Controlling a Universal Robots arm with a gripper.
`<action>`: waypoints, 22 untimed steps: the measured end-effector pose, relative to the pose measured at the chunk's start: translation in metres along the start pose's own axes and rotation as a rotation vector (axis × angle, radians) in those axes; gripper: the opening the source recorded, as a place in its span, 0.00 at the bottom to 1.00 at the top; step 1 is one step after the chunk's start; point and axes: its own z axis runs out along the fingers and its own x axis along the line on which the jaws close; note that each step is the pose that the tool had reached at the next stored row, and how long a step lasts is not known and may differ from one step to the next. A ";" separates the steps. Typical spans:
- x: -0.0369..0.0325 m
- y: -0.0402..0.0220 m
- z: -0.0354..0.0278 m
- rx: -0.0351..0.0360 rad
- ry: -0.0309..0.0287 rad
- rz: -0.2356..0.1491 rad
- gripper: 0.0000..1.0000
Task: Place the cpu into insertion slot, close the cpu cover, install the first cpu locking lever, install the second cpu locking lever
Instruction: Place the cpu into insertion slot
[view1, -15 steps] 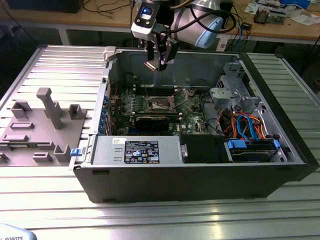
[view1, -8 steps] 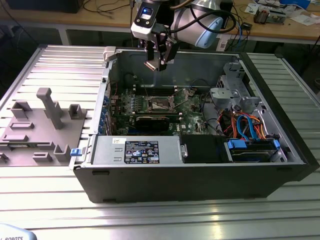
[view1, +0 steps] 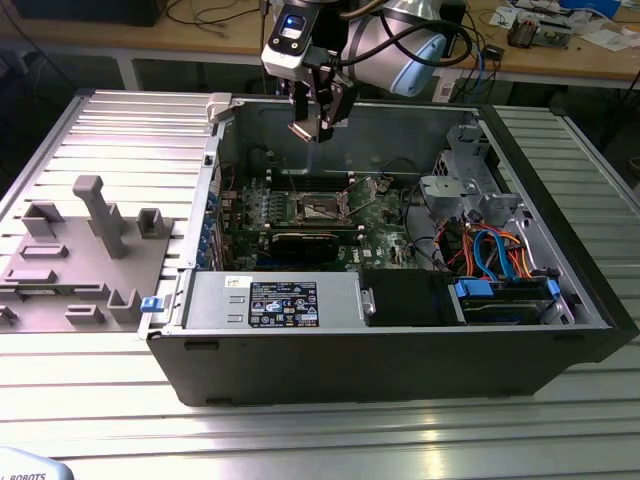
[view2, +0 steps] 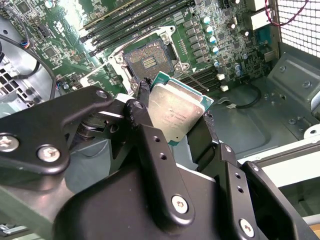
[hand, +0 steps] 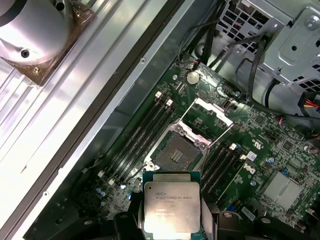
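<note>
My gripper (view1: 316, 128) hangs above the open computer case, over its back wall, shut on the cpu (view1: 301, 131). The cpu (view2: 175, 112) (hand: 171, 207) is a square silvery chip on a green board, pinched at two opposite edges by the black fingers (view2: 142, 97). Below it on the motherboard lies the insertion slot (view1: 322, 208) (view2: 148, 60) (hand: 177, 152), open and bare, with its pin field showing. The cpu cover (hand: 212, 111) stands swung up at the far side of the slot. In both wrist views the chip is well above the slot, not touching it.
A grey drive cage (view1: 468, 182) and coloured cables (view1: 495, 250) fill the case on the exterior view's right. The power supply (view1: 272, 300) sits at the front. Memory sticks (hand: 145, 135) flank the slot. A grey fixture tray (view1: 80, 250) lies outside the case on the exterior view's left.
</note>
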 end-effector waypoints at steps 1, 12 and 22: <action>0.0000 0.0000 0.0000 0.0000 0.0000 0.001 0.55; 0.0000 0.0000 0.0000 -0.0002 -0.0003 0.008 0.55; 0.0000 0.0000 0.0000 -0.0003 -0.0005 0.016 0.55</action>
